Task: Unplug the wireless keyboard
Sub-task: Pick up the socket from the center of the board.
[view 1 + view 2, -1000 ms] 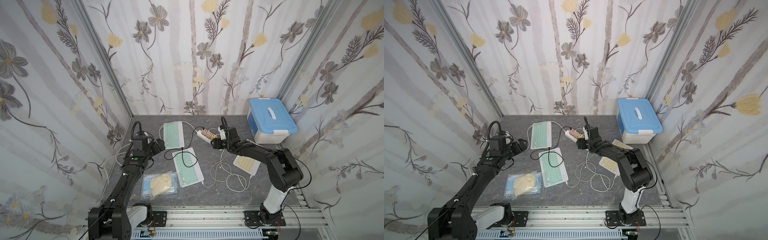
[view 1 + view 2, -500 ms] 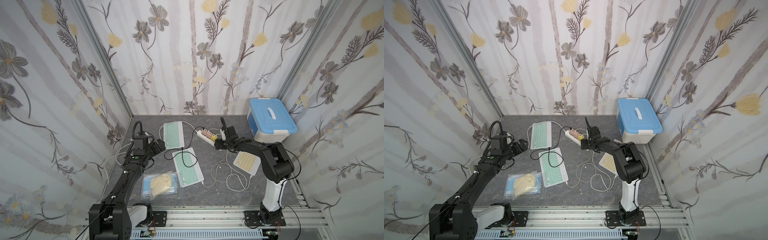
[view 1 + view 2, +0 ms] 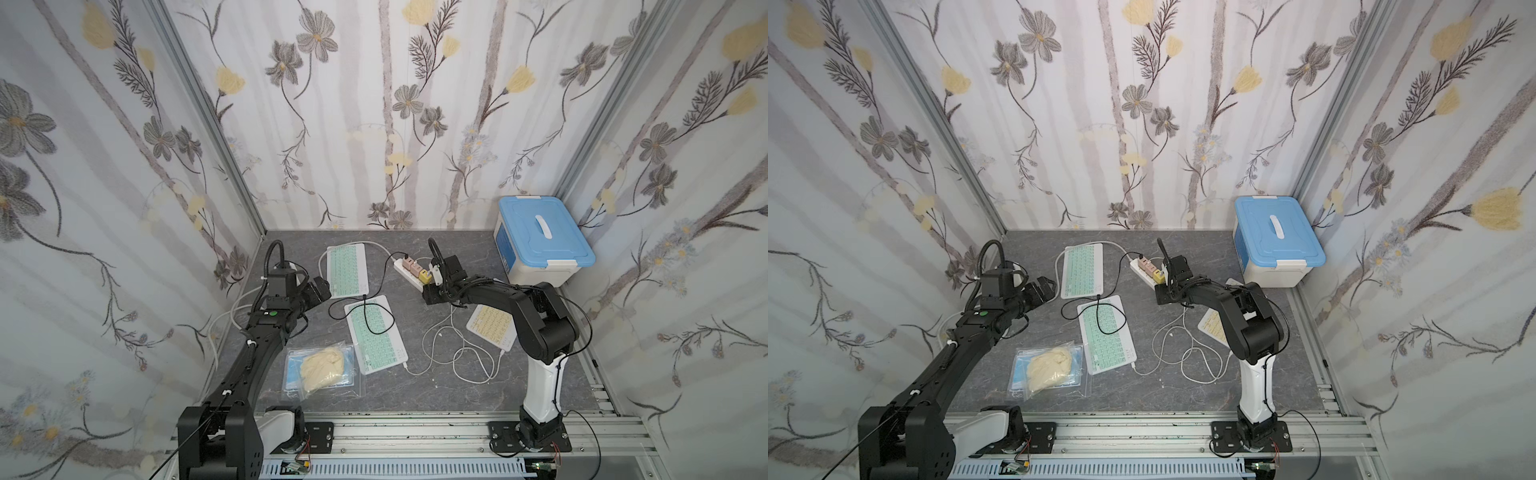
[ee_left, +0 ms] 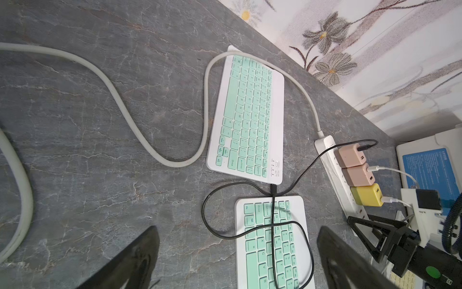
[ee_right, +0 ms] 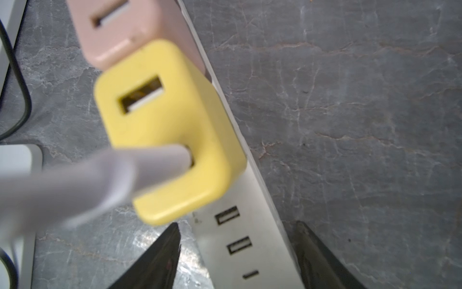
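Two mint keyboards and a yellow keyboard lie on the grey table. A white power strip carries two pink adapters and a yellow adapter, each with a cable plugged in. A black cable runs from the far mint keyboard to the far pink adapter. My right gripper stands open with its fingers on either side of the strip's near end, just short of the yellow adapter. My left gripper hangs open to the left of the far mint keyboard, holding nothing.
A blue-lidded box stands at the back right. A plastic bag with a cream lump lies at the front left. Loose white cables loop between the keyboards. The strip's thick grey lead curves off to the left.
The right arm has swung its elbow inward while its gripper stayed at the strip's near end, and its jaws have narrowed a little. The left arm has not moved.
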### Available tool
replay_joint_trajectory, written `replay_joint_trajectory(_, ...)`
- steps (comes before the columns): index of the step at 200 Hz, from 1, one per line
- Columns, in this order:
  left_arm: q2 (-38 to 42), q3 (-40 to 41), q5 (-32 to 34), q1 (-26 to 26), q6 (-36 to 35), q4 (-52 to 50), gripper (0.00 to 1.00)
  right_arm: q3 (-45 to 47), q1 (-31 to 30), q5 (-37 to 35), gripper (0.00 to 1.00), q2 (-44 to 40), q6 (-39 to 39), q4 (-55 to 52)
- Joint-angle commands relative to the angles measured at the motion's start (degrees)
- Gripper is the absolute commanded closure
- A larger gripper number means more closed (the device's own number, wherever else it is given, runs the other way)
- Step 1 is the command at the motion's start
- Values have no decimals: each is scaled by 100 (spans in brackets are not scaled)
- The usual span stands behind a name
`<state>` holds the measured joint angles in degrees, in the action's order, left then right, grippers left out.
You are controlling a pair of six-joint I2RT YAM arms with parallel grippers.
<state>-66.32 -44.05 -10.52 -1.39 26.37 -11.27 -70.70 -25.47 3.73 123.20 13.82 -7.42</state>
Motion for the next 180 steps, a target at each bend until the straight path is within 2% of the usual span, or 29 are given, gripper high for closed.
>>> replay_joint_trajectory(1, -36, -59, 42, 5, 38, 61, 0, -2, -78, -218, 30, 18, -6, -36)
replay_joint_trajectory(68, -93, -70, 55, 5, 57, -17, 0, -20, -298, -905, 47, 137, -107, 179)
replay_joint_trajectory(94, -113, -93, 46, 7, 65, -21, 0, -6, -306, -881, 53, 94, -199, 205)
replay_joint_trajectory(147, -297, -175, -311, 2, 230, 161, 0, 73, -289, -334, 79, -246, -465, 575)
replay_joint_trajectory(180, -546, -266, -920, -65, 662, 750, 0, 106, -290, 53, 99, -374, -638, 757)
